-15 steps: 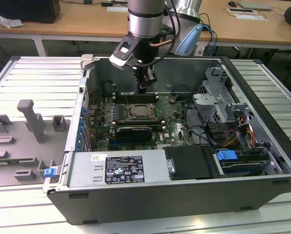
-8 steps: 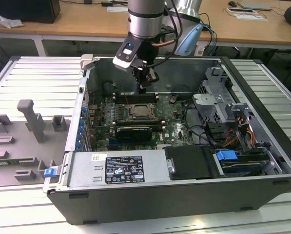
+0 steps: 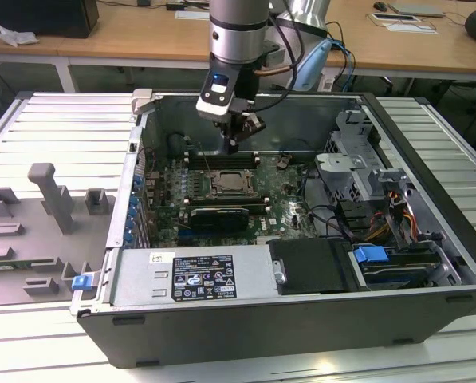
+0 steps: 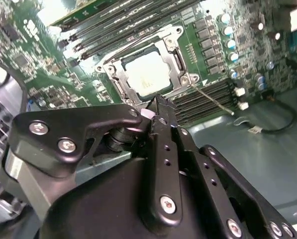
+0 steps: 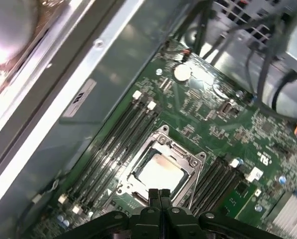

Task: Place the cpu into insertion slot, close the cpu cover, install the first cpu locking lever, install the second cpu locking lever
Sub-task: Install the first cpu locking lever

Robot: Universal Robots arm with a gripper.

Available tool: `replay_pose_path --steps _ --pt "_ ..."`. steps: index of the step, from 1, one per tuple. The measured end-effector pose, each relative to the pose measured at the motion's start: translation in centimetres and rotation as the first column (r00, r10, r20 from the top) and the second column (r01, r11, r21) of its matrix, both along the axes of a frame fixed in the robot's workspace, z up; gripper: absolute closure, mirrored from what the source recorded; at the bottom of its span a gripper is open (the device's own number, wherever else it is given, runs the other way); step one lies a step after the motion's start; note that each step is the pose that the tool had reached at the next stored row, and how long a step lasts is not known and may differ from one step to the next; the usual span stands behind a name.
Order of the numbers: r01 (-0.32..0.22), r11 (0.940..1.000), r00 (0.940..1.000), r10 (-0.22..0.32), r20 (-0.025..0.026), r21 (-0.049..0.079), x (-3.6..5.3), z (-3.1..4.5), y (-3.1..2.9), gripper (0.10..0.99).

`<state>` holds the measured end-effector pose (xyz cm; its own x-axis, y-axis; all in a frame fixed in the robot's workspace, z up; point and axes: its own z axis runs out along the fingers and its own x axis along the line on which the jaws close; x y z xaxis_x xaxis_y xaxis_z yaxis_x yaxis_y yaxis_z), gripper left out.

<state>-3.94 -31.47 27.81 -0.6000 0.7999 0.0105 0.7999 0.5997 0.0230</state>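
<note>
The cpu (image 4: 148,73) lies flat in the insertion slot (image 3: 231,184), its pale metal top showing through the window of the cpu cover (image 4: 177,59), which is folded down around it. In both wrist views the chip sits just beyond the tips of the gripper (image 5: 158,193), slightly below them; in the exterior view the gripper hangs over the far edge of the socket, apart from it. The two black fingers are pressed tip to tip with nothing between them. In the first wrist view the socket edge nearest the gripper is cut off by the fingertips, so that side of the cover cannot be checked. In the second wrist view the black gripper body hides the board on its own side, and the socket corner closest to the tips is partly covered. A thin metal lever (image 4: 213,99) runs out from one socket corner across the memory slots (image 4: 118,25) beside the gripper; it is not latched, and a second lever cannot be made out. In the exterior view the motherboard (image 3: 285,209) lies inside the computer case (image 3: 222,335), and the chip there is too small to tell from its frame.
</note>
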Motion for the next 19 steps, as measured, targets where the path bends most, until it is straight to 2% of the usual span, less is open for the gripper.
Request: replay_pose_path --steps 4,6,7,9,11,13,14,16,17,19 --pt "-0.103 0.9947 0.9947 0.103 0.0000 0.000 0.00 -0.05 0.00 0.980" --pt "-0.170 0.9854 0.9854 0.170 0.0000 0.000 0.00 -0.07 0.00 0.980" --pt "-0.211 0.9775 0.9775 0.211 0.0000 0.000 0.00 -0.08 0.00 0.980" --pt "-0.246 0.9692 0.9692 0.246 -0.0001 0.000 0.00 -0.09 0.00 0.980" --pt "-0.289 0.9573 0.9573 0.289 -0.0001 0.000 0.00 -0.09 0.00 0.980" --pt "-0.349 0.9369 0.9369 0.349 0.0000 0.000 0.00 -0.10 0.00 0.980" --pt "-0.366 0.9305 0.9305 0.366 0.0000 0.000 0.00 -0.11 0.00 0.980" --pt "-0.407 0.9135 0.9135 0.407 0.0000 0.000 0.00 -0.11 0.00 0.980" --pt "-0.436 0.8999 0.8999 0.436 0.0000 0.000 0.00 -0.11 0.00 0.980" --pt "-0.469 0.8834 0.8834 0.469 -0.0001 0.000 0.00 -0.12 0.00 0.980"
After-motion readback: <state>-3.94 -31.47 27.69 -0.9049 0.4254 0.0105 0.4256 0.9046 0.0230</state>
